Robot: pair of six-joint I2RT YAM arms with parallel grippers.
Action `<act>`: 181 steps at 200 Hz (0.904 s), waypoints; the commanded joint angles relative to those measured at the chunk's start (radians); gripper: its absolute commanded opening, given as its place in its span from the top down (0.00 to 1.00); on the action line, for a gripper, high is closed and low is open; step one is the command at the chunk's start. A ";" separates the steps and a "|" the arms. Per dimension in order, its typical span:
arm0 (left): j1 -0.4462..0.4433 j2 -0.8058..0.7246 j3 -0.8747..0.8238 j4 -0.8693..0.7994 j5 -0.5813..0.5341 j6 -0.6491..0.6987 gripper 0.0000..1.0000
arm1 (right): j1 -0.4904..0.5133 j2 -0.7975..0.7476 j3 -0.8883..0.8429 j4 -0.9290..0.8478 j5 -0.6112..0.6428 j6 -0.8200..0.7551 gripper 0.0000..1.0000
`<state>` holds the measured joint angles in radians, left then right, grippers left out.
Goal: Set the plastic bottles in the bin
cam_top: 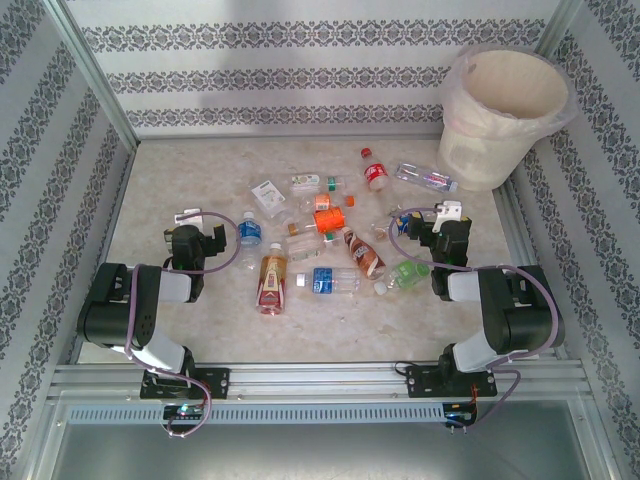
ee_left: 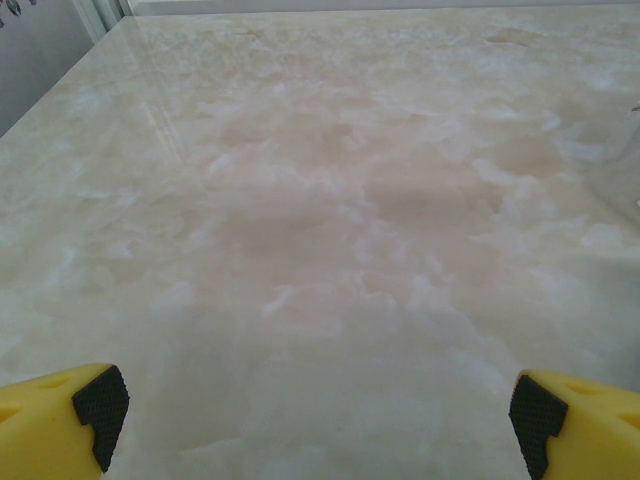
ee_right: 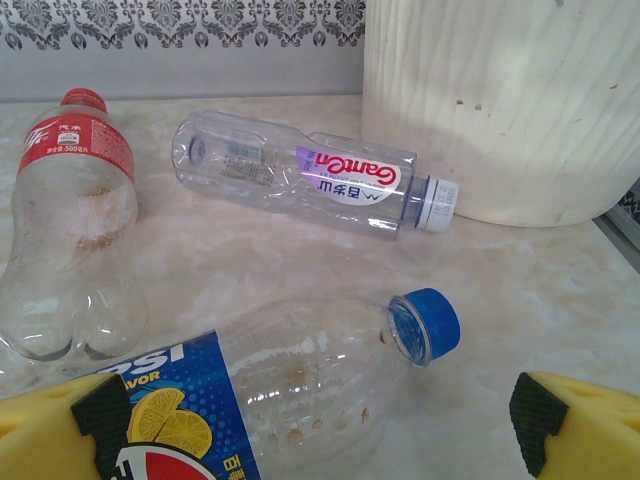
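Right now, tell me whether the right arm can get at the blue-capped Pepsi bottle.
Probably yes. The Pepsi bottle lies just ahead of the right arm, whose jaws stand open, with nothing over it. The red-labelled bottle lies apart to its left.
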<state>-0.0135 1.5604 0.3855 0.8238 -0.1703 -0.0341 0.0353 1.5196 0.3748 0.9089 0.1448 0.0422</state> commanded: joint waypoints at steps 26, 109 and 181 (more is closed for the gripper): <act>-0.009 -0.105 0.029 -0.078 0.002 -0.012 0.00 | 0.002 -0.133 -0.003 -0.088 -0.009 -0.007 0.02; -0.009 -0.396 0.232 -0.649 -0.061 -0.330 0.00 | 0.014 -0.446 0.212 -0.931 0.080 0.511 0.02; -0.009 -0.436 0.353 -1.087 0.010 -0.683 0.00 | 0.071 -0.564 0.263 -1.434 -0.068 0.840 0.02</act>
<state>-0.0135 1.1431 0.7185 -0.0807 -0.2123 -0.5838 0.0681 0.9722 0.6083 -0.3283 0.1127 0.7280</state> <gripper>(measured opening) 0.996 0.980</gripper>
